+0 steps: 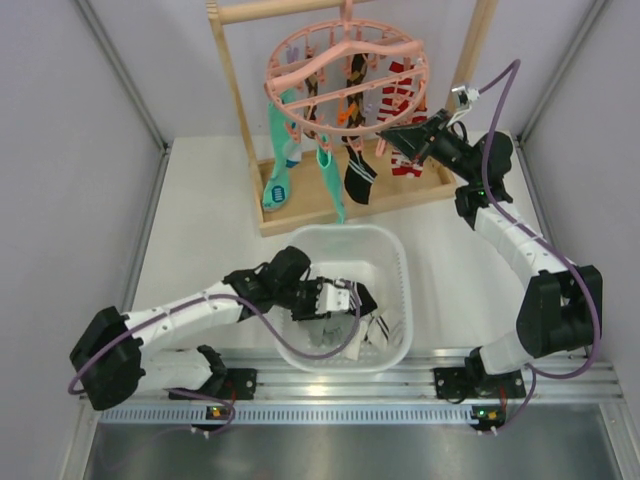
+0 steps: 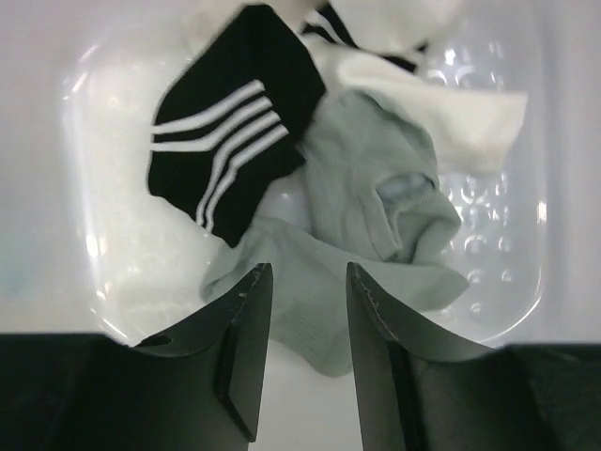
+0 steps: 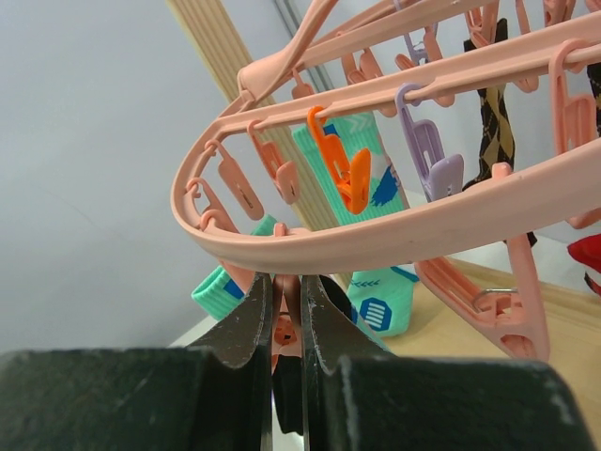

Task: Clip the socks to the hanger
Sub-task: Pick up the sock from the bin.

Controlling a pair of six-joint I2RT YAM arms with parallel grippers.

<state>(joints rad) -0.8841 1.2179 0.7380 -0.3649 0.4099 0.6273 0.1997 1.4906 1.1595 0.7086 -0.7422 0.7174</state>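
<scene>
Pink clip peg (image 3: pixel 284 331): pinched between the nearly closed jaws of right gripper (image 3: pixel 286 282), directly under the outer ring of hanger (image 3: pixel 394 230). Parted, empty jaws of left gripper (image 2: pixel 308 274): poised over grey sock (image 2: pixel 376 178); black sock (image 2: pixel 225 141), white-striped, lies just beyond and left, inside basket (image 2: pixel 80 103). Step judged: fetching a sock. Next: descend, close on grey sock, carry it to the held peg.
</scene>
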